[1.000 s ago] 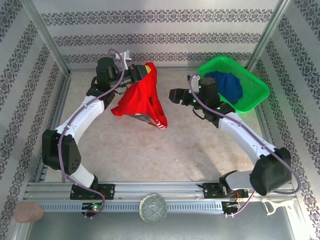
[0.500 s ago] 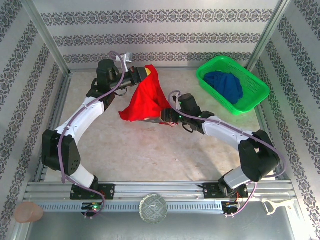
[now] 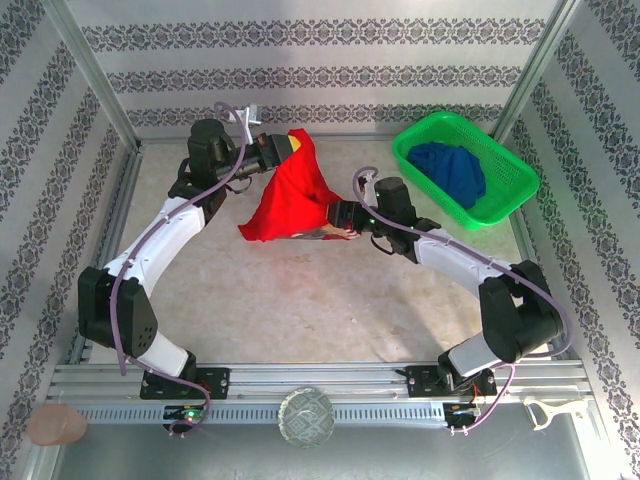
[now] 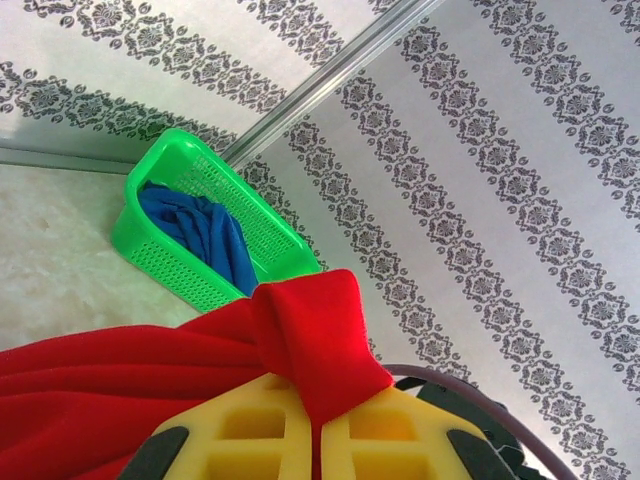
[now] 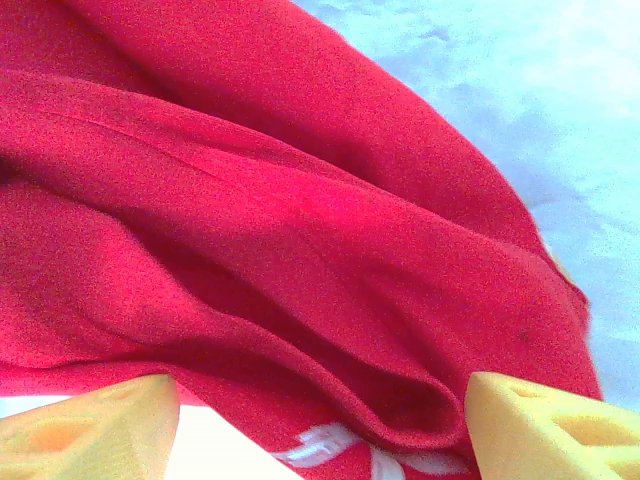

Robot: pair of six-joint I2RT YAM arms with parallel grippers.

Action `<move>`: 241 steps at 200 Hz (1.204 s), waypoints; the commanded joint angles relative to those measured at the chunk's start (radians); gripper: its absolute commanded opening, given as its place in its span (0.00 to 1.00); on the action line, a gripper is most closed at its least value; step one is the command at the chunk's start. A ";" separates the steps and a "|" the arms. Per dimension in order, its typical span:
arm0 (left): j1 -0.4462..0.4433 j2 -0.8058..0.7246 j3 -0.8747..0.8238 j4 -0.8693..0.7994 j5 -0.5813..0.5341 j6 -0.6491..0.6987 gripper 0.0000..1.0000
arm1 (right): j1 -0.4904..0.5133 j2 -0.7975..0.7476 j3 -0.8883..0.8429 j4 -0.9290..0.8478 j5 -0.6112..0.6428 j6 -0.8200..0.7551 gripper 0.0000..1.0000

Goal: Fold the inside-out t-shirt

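- We see the left gripper (image 3: 283, 148) clamped tight on a bunch of the shirt (image 3: 292, 195), holding it above the table (image 3: 300, 300) near the middle, toward the back
- The shirt fans down and rightward from that pinch, its lower edge near the table
- Our right gripper (image 3: 342, 217) is at the shirt's lower right edge; its fingers (image 5: 545, 420) are spread wide with a red fold and a bit of white print between them, unpinched
- The right arm (image 3: 450, 255) stretches across the table between shirt and basket (image 3: 512, 195)
- The green basket stands far right, apart from the shirt, with a blue garment (image 3: 452, 172) inside
- On the near rail (image 3: 380, 410) sit a patterned disc (image 3: 306, 417) and a pinkish lump (image 3: 56, 425), well apart from the shirt
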 commanded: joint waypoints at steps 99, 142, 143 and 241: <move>0.001 -0.039 -0.019 0.065 0.039 -0.020 0.00 | 0.056 0.163 0.181 0.059 -0.036 0.023 0.30; 0.194 -0.043 -0.080 0.169 0.037 -0.126 0.00 | -0.120 0.084 0.340 -0.018 -0.182 0.056 0.00; 0.200 -0.043 -0.079 0.171 0.038 -0.130 0.00 | -0.124 0.080 0.347 -0.023 -0.183 0.056 0.00; 0.248 0.019 -0.034 0.179 0.034 -0.160 0.56 | -0.114 -0.050 0.435 -0.037 -0.338 0.080 0.00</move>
